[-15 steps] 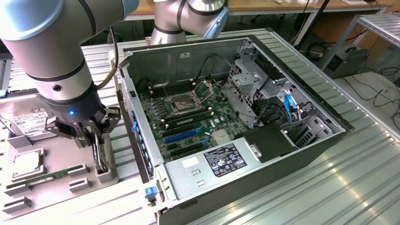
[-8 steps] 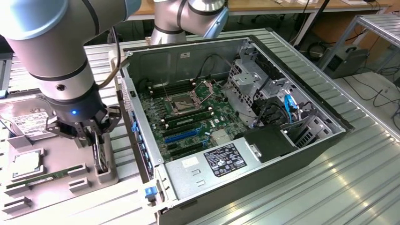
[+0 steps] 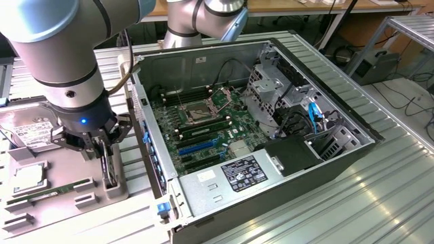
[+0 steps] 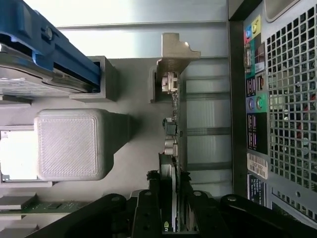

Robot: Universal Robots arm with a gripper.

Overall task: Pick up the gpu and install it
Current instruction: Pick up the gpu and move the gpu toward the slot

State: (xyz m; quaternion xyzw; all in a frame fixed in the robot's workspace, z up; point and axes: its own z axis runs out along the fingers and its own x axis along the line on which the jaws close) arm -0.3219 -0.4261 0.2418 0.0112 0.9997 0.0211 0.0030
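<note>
The gpu (image 3: 109,172) stands on its edge in a slot of the grey parts tray (image 3: 68,168), at the exterior view's left, beside the open computer case (image 3: 326,168). My gripper (image 3: 105,152) has come straight down over it. In the wrist view the thin card (image 4: 172,134) runs away from the fingers (image 4: 150,203) to its pale metal bracket (image 4: 173,54). One finger sits against each face of the card, so the gripper (image 4: 168,210) is shut on the gpu. The card's bottom edge still rests in the tray.
The motherboard (image 3: 203,127) lies flat in the case, with a blue expansion slot (image 3: 196,146) near the tray side. The tray also holds a hard drive (image 3: 27,132), a green memory stick (image 3: 51,190) and a processor (image 3: 27,178). The case's rear panel (image 4: 287,99) stands close beside the card.
</note>
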